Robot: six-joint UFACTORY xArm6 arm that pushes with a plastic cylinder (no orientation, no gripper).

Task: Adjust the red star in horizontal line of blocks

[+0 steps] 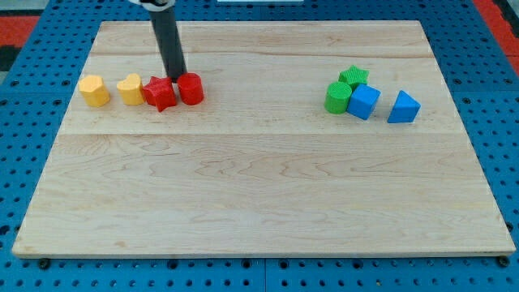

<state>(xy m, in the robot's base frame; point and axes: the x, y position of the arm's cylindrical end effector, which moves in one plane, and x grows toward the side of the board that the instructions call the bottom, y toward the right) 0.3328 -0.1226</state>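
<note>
Pale wooden board (259,195), blue perforated surface (24,162) around it; even light

The pale wooden surface (259,186) carries two groups of blocks, well apart. Toward the view's upper left runs a horizontal row: a yellow block (94,91) of hexagonal shape stands apart at the left end, then a yellow heart-like block (130,89), the red star (161,94) touching it, and a red cylinder (191,88) touching the star. Toward the upper right sit a green star (353,76), a green cylinder (337,97), a blue cube (364,102) and a blue triangular block (403,107), the last slightly apart.
</note>
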